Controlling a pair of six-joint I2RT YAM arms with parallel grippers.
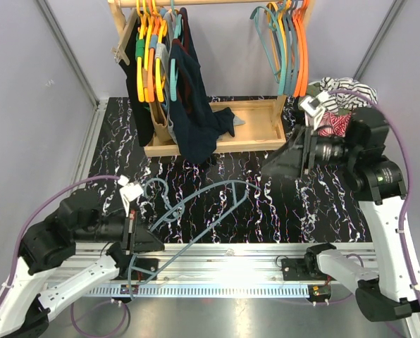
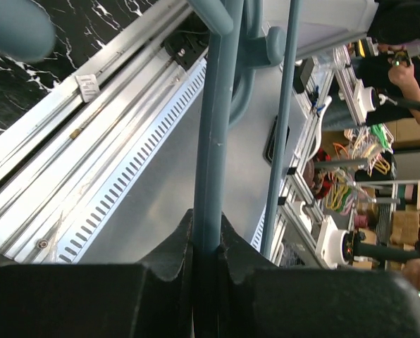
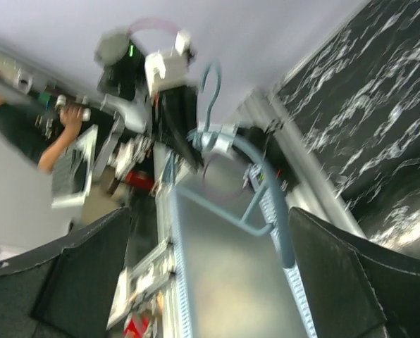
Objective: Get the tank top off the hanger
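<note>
Nearest, at the left gripper [image 2: 207, 239]: clamped shut on one thin bar of the blue-grey plastic hanger [image 2: 213, 134], with only that narrow pinch to resist twisting. Likely to pivot in the jaws under any quick swing, since most of the frame reaches out to one side of the grip. Just below, over the aluminium rail [image 1: 252, 253] at the near edge: a lower corner of the frame hanging close enough to knock or catch on the slotted strip if lowered carelessly. Also worth watching, the hook end close beside the pale cable [image 1: 97, 179] on the left wrist, a possible snag on turning. No cloth to be seen on any bar of the frame, so probably nothing left to strip; cannot tell for certain where the tank top lies. Farther out, above the marble-patterned table [image 1: 280, 211]: the right gripper [image 3: 217, 282] spread wide and carrying nothing, aimed toward the frame, with a risk of a clash if both arms close in together. Beyond that, the wooden base [image 1: 259, 130] with dark garments [image 1: 196, 120] drooping onto it, and at the far right a heap of clothes [image 1: 340, 95], perhaps including the tank top.
</note>
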